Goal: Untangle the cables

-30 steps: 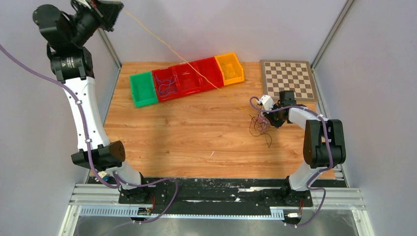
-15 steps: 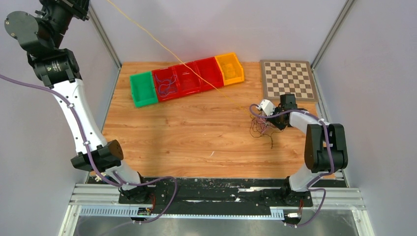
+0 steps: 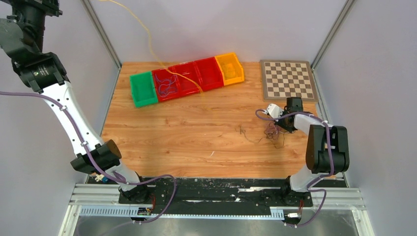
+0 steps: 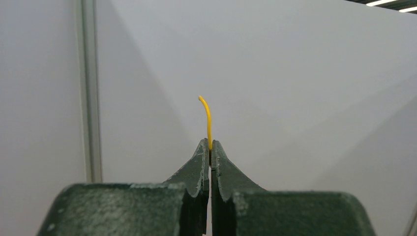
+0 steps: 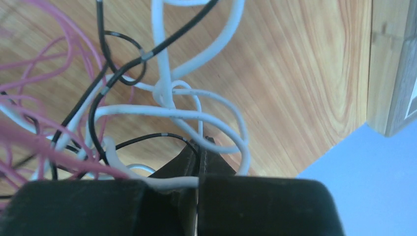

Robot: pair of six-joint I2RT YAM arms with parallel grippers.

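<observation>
The jaws of the left gripper [image 4: 210, 147] are pressed together on a thin yellow cable [image 4: 207, 115], whose short end curls up past the tips against the grey wall [image 4: 305, 88]. In the top view that cable hangs slack from the raised left arm [image 3: 64, 108] down across the row of red plastic bins [image 3: 189, 76], which sits between a green bin [image 3: 143, 89] and an orange bin [image 3: 230, 68]. The right gripper [image 5: 200, 147], low over the wooden table [image 3: 196, 142], is closed on a white cable [image 5: 172, 183] within a knot of white, black and pink cables [image 3: 271, 131], near the chequered board [image 3: 288, 79].
</observation>
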